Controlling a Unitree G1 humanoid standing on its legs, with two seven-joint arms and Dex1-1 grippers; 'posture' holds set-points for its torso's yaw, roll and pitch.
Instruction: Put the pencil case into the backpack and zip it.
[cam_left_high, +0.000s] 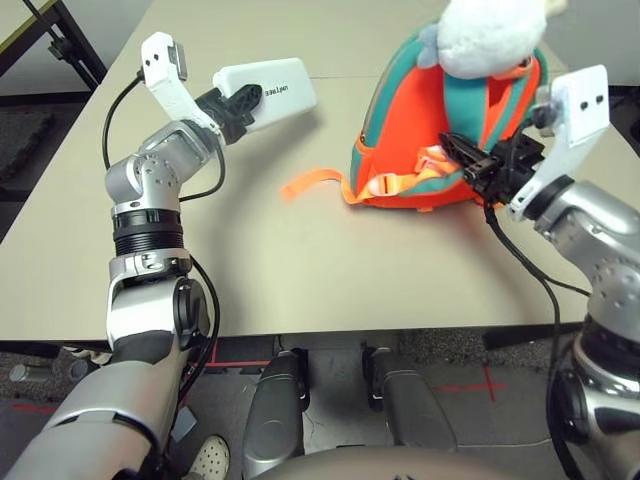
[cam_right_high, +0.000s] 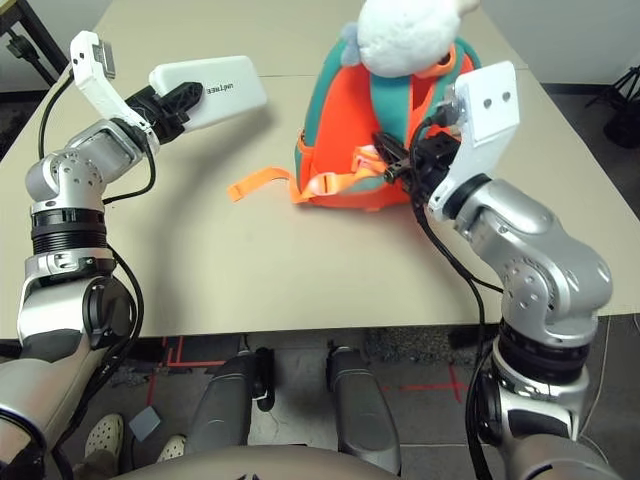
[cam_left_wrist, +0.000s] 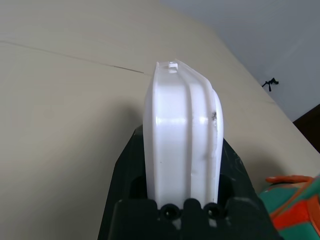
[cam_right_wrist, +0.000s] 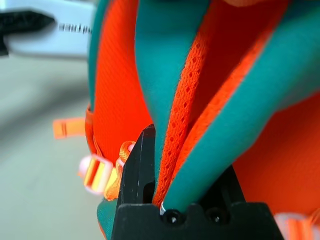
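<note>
Upper left of the head view, our left tool (cam_left_high: 246, 106) is closed around the case (cam_left_high: 284, 92), long axis pointing right, toward the pack (cam_left_high: 408, 122). Our right tool (cam_left_high: 466, 158) pinches the pack's teal-edged strap (cam_right_wrist: 172, 145).

White pencil case (cam_left_high: 283, 92) in L jaws (cam_left_high: 236, 106), above table; orange/teal backpack (cam_left_high: 415, 135) upright on table.

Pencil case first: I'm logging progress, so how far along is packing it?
Nothing looks packed: the pencil case is gripped by the left gripper, outside the backpack. The right gripper has its fingers around a teal-and-orange strap. Putting the case in and zipping remain.
</note>
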